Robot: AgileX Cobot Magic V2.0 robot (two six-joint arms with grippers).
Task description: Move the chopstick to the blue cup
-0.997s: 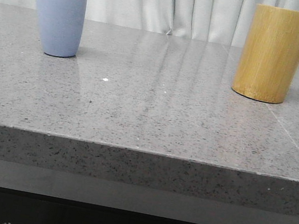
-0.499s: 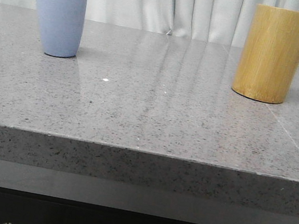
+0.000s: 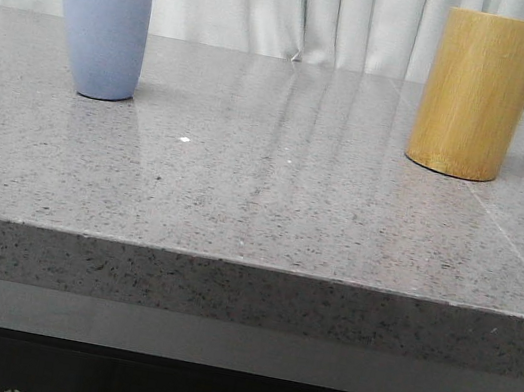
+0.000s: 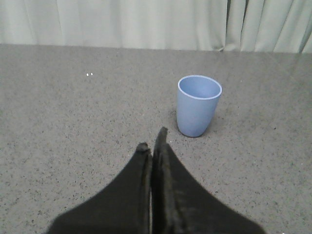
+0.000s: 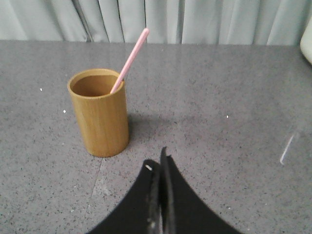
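Two containers stand on my speckled grey stone table [image 3: 272, 198], pale curtains [image 3: 276, 1] behind. Beyond my right gripper [image 5: 160, 163] stands the wooden cylinder [image 5: 99, 112], the pink chopstick [image 5: 129, 60] leaning inside. Just past my left gripper [image 4: 152, 146] sits the blue cup [image 4: 197, 105]. Both grippers are clenched, empty, touching nothing.

The left pincer [image 4: 153, 141] has two matte black fingers [image 4: 127, 187], broad at the base and tapering to blunt tips. The right pincer [image 5: 157, 162] matches, with a pale fleck by one tip.
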